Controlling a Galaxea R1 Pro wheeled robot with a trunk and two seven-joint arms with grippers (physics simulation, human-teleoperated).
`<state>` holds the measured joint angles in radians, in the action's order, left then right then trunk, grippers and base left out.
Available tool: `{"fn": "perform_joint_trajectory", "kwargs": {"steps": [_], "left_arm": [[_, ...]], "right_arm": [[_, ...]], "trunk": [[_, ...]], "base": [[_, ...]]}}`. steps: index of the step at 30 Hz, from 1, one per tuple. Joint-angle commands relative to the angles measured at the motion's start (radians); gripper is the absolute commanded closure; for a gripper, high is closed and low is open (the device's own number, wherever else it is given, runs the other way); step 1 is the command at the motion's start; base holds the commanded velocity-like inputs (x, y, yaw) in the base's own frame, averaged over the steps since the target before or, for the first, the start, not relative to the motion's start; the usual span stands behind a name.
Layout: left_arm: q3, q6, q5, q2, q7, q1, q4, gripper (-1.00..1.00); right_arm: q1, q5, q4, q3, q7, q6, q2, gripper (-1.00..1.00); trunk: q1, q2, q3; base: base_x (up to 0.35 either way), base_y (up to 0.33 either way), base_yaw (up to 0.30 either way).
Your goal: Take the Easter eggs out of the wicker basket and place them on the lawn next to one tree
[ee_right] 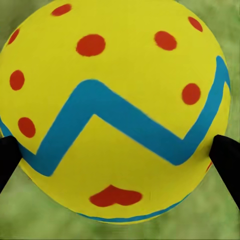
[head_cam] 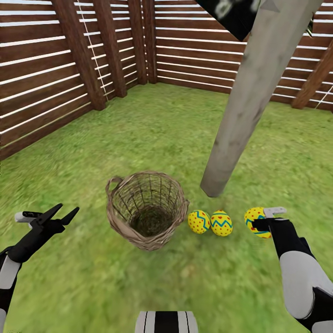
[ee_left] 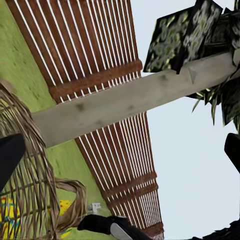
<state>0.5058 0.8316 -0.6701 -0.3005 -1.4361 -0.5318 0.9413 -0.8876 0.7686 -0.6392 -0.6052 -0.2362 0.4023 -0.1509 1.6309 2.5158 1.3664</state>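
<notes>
Right gripper: clamped on the third Easter egg, fingertips pressed to both flanks, low over the lawn, just right of the tree trunk base. Contact with grass: cannot tell. Two other eggs: resting side by side on grass, touching, right of wicker basket, just in front of trunk. Basket: upright, interior apparently empty. Left gripper: spread, holding nothing, left of basket. Progress, as judged: nearly complete. Remaining: set down and release the held egg beside the same trunk.
</notes>
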Motion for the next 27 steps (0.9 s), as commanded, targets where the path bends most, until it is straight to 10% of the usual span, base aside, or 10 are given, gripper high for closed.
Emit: {"fn": "perform_joint_trajectory", "kwargs": {"steps": [1, 18, 27], "left_arm": [[0.001, 0.011, 0.0, 0.0, -0.003, -0.001, 0.001, -1.0], [0.045, 0.011, -0.002, -0.029, -0.058, 0.015, -0.044, -1.0], [0.043, 0.011, 0.0, -0.036, -0.096, 0.015, -0.048, -1.0]], "right_arm": [[-0.001, 0.011, 0.002, -0.004, -0.009, -0.006, 0.001, 1.0], [-0.002, 0.009, 0.002, -0.004, -0.008, -0.025, 0.085, 1.0], [-0.047, 0.0, 0.159, -0.009, 0.271, -0.062, 0.081, 1.0]], "trunk": [[0.0, 0.0, 0.002], [0.002, 0.001, 0.034], [0.006, 0.004, 0.069]], "base": [[0.16, -0.312, 0.171], [0.08, -0.151, 0.09], [0.0, 0.0, 0.0]]}}
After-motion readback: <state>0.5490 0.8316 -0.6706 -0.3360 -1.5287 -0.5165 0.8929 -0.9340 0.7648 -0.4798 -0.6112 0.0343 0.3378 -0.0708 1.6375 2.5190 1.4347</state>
